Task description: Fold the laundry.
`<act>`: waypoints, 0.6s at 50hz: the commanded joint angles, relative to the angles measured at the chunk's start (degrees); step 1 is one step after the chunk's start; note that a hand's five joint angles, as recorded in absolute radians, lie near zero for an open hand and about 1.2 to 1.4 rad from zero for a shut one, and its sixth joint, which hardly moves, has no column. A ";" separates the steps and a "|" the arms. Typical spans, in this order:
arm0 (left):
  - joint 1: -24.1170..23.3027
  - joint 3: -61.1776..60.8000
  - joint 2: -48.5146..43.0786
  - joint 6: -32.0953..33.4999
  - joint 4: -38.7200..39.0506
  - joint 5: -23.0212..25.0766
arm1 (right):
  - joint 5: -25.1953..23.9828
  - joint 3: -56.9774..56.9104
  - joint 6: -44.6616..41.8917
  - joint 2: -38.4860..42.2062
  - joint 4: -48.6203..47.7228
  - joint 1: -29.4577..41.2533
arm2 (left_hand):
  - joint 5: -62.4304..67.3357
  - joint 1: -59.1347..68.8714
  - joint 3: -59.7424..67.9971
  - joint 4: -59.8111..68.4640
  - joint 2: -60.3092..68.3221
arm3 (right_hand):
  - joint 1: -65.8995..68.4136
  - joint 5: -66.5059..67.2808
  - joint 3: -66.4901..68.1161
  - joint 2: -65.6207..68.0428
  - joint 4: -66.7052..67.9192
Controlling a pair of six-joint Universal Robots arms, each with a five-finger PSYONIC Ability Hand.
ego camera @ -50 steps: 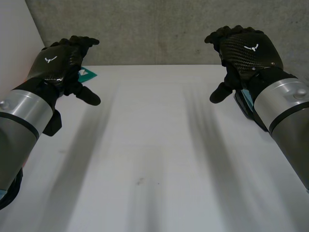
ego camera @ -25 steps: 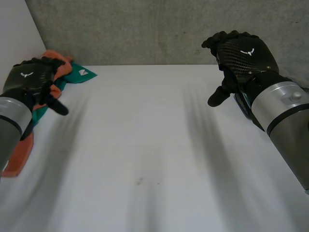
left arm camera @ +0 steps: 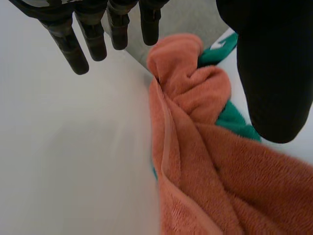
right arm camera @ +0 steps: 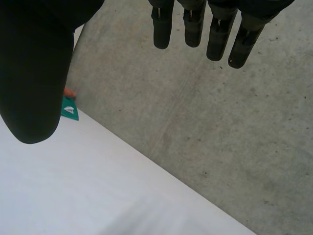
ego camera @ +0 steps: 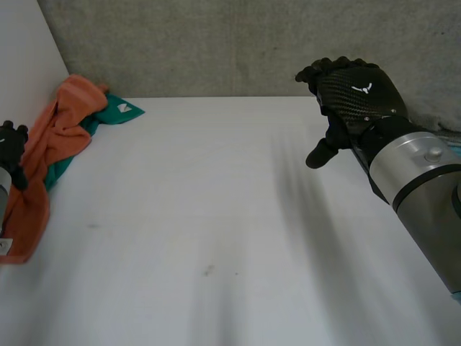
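Lengthwise, orange towel (ego camera: 52, 148) runs near-to-far along table (ego camera: 216, 180) L edge; L hand (ego camera: 9, 144), R hand (ego camera: 356, 90): fingers spread, empty.

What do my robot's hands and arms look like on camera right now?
Right hand: black, with a carbon-weave back and small white mark. Right arm: silver-grey sleeve with a black band. Left hand: black ridged fingers, smooth black thumb.
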 commanded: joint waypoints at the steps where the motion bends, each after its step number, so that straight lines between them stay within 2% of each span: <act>1: -0.05 2.76 -4.81 3.70 3.61 -1.91 | 0.00 0.19 -0.01 0.18 -0.07 0.04 | -1.23 1.75 0.87 1.12 1.16 | -1.70 -2.67 -0.58 -2.09 -1.30; 9: 0.04 4.44 -6.93 8.55 5.02 -2.44 | 0.00 0.63 -0.10 0.18 -0.07 0.04 | -0.22 2.76 1.88 2.13 2.17 | -1.70 -2.67 -0.58 -2.09 -1.30; 30: 0.39 7.34 -11.94 8.90 4.41 -2.35 | 0.00 0.80 -0.19 1.67 -0.07 0.13 | 1.97 4.94 4.06 4.32 4.36 | -1.70 -2.67 -0.58 -2.09 -1.30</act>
